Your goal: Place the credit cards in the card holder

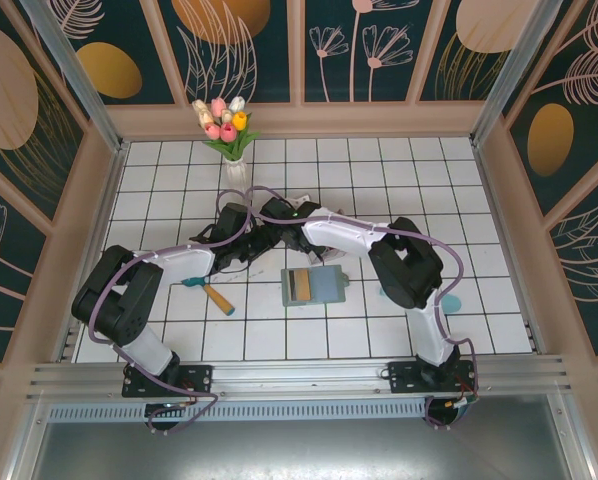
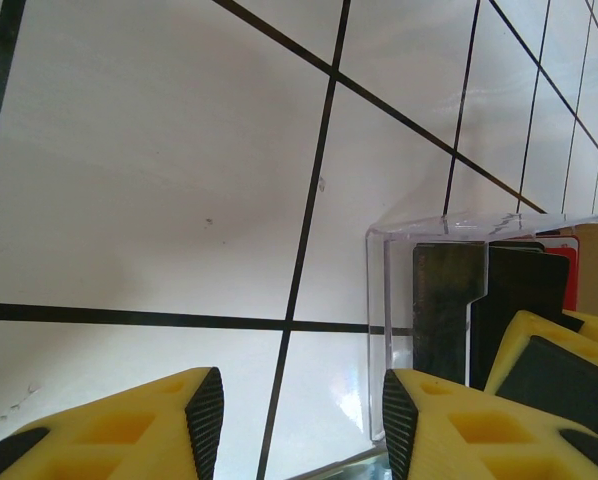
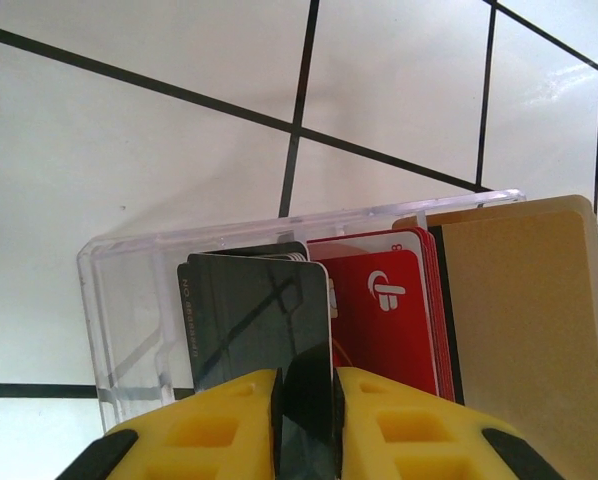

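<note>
we start at the right claw (image 3: 304, 420), low in the middle of the right wrist view: its yellow fingers are pressed together on the bottom edge of a thin dark grey plastic card (image 3: 249, 310). the card stands on edge inside a clear plastic box (image 3: 129, 300), so a pinch on the thin edge looks to us like the only way to draw it out. just right of it in the same box stand red plastic cards (image 3: 384, 310) with a white logo, and further right a larger tan card (image 3: 524, 320) against the box's end.

the left claw (image 2: 299, 420) sits along the bottom of the left wrist view with its fingers apart and only white tiled tabletop (image 2: 179, 200) in the gap. its right finger is just beside the near corner of the box. we judge it is placed there to keep the light box from sliding or lifting as the card comes out, though we cannot tell if it touches.

the flat sage grey-green card holder (image 1: 324, 288) lies open on the tabletop below centre in the top view, near the meeting arms and apart from the box. the step in hand, we think, is lifting the grey card free.
</note>
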Motion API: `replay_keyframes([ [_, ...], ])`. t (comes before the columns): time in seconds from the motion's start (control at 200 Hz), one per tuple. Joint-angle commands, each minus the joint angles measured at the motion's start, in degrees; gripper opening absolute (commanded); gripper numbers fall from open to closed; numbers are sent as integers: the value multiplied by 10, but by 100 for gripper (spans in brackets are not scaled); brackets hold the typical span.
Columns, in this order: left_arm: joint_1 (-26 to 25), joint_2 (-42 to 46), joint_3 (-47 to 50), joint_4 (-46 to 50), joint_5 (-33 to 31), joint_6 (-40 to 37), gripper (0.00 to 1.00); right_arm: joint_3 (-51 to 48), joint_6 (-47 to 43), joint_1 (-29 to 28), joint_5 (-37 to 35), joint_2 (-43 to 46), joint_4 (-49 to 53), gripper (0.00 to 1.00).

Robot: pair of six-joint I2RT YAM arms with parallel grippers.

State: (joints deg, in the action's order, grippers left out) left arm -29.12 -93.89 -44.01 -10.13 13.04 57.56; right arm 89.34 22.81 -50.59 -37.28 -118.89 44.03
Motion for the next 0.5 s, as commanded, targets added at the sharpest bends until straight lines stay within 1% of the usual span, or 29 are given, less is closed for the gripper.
replay_keyframes([
  [0.0, 5, 2, -4, -11, 10, 7, 48, -5, -1, 5, -23, 32, 27, 23],
  [0.305, 5, 1, -3, -11, 10, 6, 48, -12, -3, 8, -24, 31, 26, 25],
  [0.445, 5, 1, -2, -12, 10, 6, 48, -14, -6, 9, -20, 36, 22, 24],
  [0.495, 5, 1, -2, -12, 10, 6, 49, -16, -7, 11, -15, 36, 20, 22],
])
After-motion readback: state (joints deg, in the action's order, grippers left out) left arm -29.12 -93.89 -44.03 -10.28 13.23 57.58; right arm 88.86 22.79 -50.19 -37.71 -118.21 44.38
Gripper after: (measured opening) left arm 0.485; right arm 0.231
